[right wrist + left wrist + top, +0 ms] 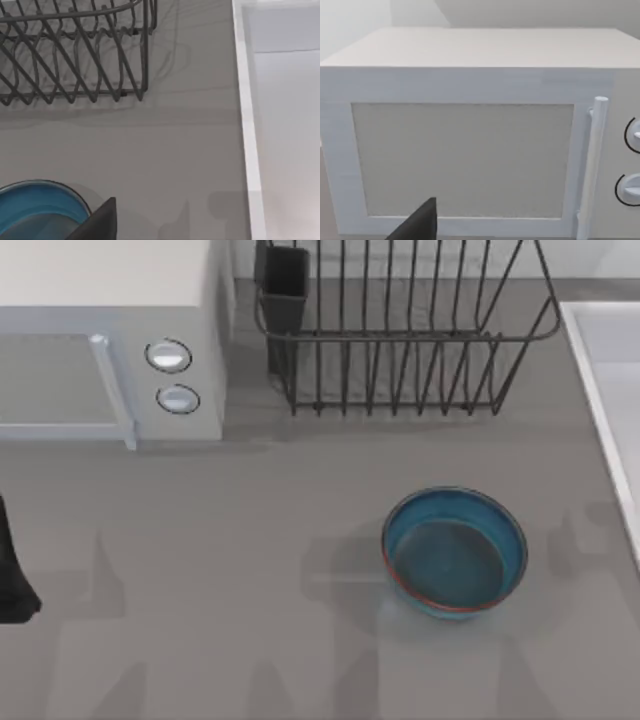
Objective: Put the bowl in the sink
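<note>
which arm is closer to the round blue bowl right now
Right. Its wrist view has the round blue bowl close beneath, beside the pale sink rim. The left arm sits at the table's far left edge, facing the white microwave.

A white microwave (110, 335) stands at the back left of the grey table (200, 570). Its door is shut, with a pale upright handle (112, 390) along the door's right edge, and two round knobs (168, 356) sit one above the other just right of that handle. In the left wrist view the door window (462, 160) looks flat and greyish. To the right of the microwave, at the back middle, stands a dark wire dish rack (410, 340), and a dark square cup (285, 285) hangs at its left end.
</note>
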